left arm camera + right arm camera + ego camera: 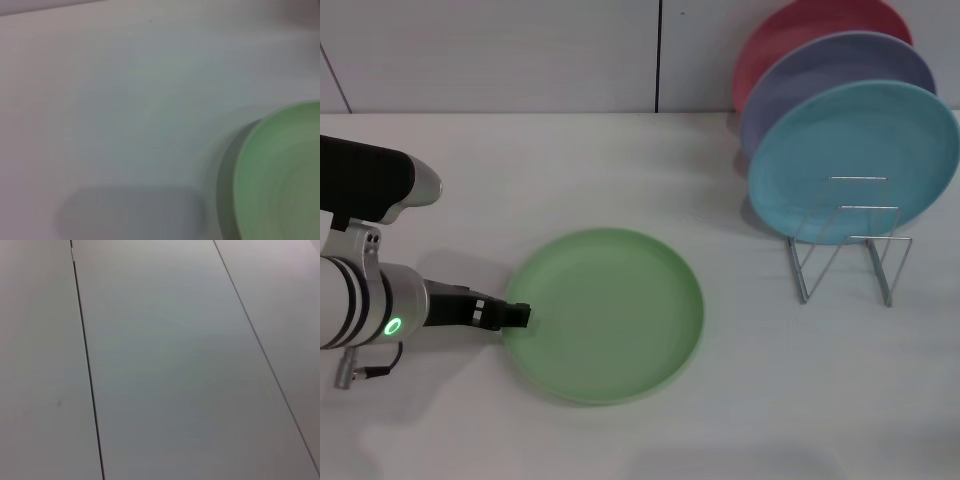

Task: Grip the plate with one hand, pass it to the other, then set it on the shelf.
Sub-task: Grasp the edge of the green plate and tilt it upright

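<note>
The light-green plate (605, 312) lies flat on the white table, a little left of centre in the head view. My left gripper (517, 315) reaches in low from the left, its black tip right at the plate's left rim. The left wrist view shows only part of the plate (280, 180) and the bare tabletop beside it. The shelf (845, 252), a thin silver wire rack, stands at the right rear. My right gripper appears in no view, and its wrist camera sees only plain panels.
A turquoise plate (855, 160), a lavender plate (820, 75) and a red plate (790, 35) stand upright in the rack, one behind another. The rack's front loops carry nothing. A pale wall runs behind the table.
</note>
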`<state>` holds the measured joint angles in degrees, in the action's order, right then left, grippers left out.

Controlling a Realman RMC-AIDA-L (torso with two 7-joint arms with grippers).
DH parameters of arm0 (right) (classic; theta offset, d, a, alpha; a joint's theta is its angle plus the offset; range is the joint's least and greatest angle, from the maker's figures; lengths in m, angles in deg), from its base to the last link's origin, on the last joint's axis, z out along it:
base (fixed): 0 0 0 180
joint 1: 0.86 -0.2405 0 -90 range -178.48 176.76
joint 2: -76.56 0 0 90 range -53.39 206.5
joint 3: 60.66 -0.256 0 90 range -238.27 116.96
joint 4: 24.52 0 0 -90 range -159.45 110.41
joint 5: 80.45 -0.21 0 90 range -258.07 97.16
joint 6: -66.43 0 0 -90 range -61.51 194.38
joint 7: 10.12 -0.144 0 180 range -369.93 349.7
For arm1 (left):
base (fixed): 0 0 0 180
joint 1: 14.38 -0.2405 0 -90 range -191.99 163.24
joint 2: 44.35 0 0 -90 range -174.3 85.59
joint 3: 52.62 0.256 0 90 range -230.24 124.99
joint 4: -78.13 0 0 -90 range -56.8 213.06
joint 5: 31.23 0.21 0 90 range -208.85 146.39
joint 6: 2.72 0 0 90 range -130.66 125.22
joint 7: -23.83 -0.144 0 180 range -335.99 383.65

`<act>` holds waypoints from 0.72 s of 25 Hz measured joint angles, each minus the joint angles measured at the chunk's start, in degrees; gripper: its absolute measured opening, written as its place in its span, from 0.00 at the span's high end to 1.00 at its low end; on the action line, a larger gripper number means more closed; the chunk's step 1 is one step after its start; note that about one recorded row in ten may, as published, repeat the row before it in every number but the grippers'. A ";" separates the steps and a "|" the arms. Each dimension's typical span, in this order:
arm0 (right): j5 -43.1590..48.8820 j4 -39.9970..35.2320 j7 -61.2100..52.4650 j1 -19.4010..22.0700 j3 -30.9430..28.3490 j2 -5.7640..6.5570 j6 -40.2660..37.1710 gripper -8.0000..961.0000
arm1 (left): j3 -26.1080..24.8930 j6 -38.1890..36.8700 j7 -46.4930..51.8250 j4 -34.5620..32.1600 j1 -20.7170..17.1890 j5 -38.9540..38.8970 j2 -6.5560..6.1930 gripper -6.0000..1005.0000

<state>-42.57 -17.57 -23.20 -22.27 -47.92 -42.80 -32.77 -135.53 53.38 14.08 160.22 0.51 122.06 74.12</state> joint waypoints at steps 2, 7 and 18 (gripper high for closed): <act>0.00 0.00 0.00 0.03 0.00 0.00 -0.07 0.15 | 0.05 0.00 0.00 -0.32 0.16 0.00 0.00 0.19; 0.00 0.00 0.00 0.06 0.00 0.00 -0.22 0.15 | 0.10 0.07 0.00 -1.80 0.85 -0.01 0.00 0.19; 0.00 0.00 0.00 0.12 0.00 0.00 -0.36 0.15 | 0.80 0.62 0.00 -2.37 1.55 -0.07 0.00 0.20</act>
<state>-42.57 -17.57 -23.21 -22.16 -47.92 -42.80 -33.14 -134.73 53.99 14.08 157.84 2.06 121.99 74.12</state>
